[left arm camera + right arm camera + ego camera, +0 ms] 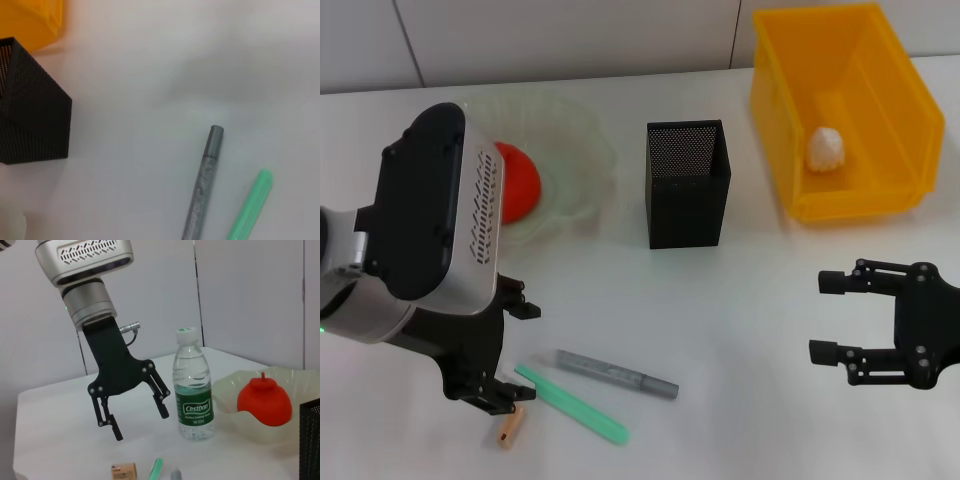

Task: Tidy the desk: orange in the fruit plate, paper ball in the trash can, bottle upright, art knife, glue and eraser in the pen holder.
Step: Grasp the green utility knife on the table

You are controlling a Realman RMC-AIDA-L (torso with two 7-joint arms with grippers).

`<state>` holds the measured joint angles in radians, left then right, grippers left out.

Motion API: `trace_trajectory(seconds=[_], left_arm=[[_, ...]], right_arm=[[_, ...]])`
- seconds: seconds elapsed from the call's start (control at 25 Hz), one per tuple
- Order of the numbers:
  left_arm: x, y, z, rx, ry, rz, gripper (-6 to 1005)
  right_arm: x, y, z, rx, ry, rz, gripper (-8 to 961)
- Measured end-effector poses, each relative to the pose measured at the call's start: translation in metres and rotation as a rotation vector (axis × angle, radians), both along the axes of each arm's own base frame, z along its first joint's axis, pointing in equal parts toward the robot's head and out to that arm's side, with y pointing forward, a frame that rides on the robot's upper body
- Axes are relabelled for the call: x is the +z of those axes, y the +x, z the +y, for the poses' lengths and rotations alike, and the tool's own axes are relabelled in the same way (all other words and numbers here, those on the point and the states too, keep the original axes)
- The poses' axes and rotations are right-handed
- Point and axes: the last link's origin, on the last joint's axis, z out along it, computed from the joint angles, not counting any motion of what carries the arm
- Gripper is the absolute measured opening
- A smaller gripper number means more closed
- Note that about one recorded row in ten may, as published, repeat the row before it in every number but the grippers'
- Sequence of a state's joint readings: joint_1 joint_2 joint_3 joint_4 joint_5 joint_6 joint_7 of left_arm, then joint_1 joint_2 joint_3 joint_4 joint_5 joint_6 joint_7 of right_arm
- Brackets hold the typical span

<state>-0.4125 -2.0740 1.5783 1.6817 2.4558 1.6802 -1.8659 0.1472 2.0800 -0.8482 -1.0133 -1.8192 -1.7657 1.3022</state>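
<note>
My left tool point(505, 390), fingers apart, hangs just over the eraser point(510, 428), near of the pen holder point(687, 183); I should centre, then close gently. Trash can point(790, 150) holds the paper ball point(826, 147); fruit plate point(585, 170) the orange point(515, 182). My right tool point(850, 320) idles open.

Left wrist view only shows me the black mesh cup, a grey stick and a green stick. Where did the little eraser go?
Observer: The tiny tan-orange block eraser lies on the white table, close to the open left gripper.
Operator: Is the water bottle lying down?
Observer: No, the clear plastic green-labelled bottle stands upright beside the pale green glass fruit plate.
Operator: And the paper ball?
Observer: The white crumpled paper ball sits inside the bright yellow plastic trash can.
</note>
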Motion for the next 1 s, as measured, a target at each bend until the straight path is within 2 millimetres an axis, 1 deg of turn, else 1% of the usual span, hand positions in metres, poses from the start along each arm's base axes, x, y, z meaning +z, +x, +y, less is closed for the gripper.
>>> trace_trajectory(seconds=[0.8, 1.0], left_arm=[[-0.013, 0.01, -0.001, -0.095, -0.03, 0.088, 799], [-0.024, 0.01, -0.003, -0.165, -0.046, 0.183, 798]], right_arm=[[-0.005, -0.001, 0.003, -0.01, -0.016, 0.022, 773], [-0.005, -0.001, 0.003, -0.011, -0.018, 0.024, 773]])
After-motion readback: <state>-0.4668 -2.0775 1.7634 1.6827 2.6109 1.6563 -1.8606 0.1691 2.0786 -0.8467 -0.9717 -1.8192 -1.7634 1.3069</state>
